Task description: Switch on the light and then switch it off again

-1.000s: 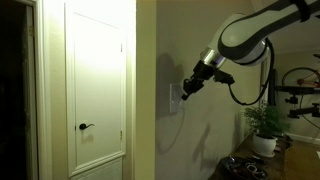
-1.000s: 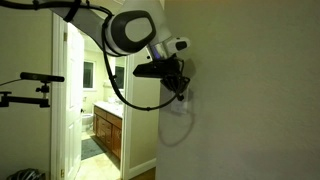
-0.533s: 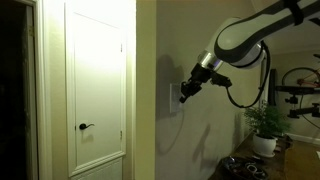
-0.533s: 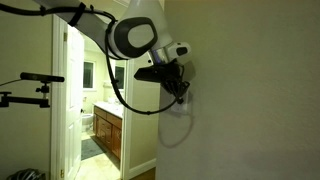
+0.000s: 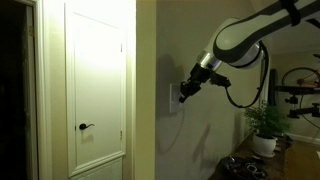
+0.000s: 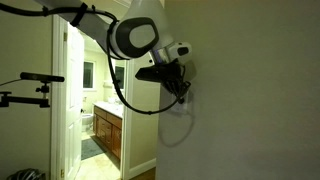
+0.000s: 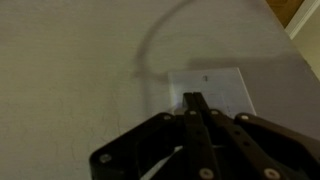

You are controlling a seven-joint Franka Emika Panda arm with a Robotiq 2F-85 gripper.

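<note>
Tool (image 7: 193, 100): fingers drawn together into one blunt point, nothing clamped. This is probably deliberate, since a narrow tip suits poking a rocker better than spread fingers.

Light switch (image 7: 222, 88): pale upright plate on the wall, near the corner beside the white door (image 5: 95, 80). The tip lies over its right part. Whether they actually touch, I cannot tell.

The wrist view shows the plate's face and the joined fingers. In an exterior view the arm (image 5: 245, 35) reaches in at plate height. In an exterior view the wall (image 6: 250, 90) runs nearly edge-on, hiding part of the plate behind the tool.
</note>
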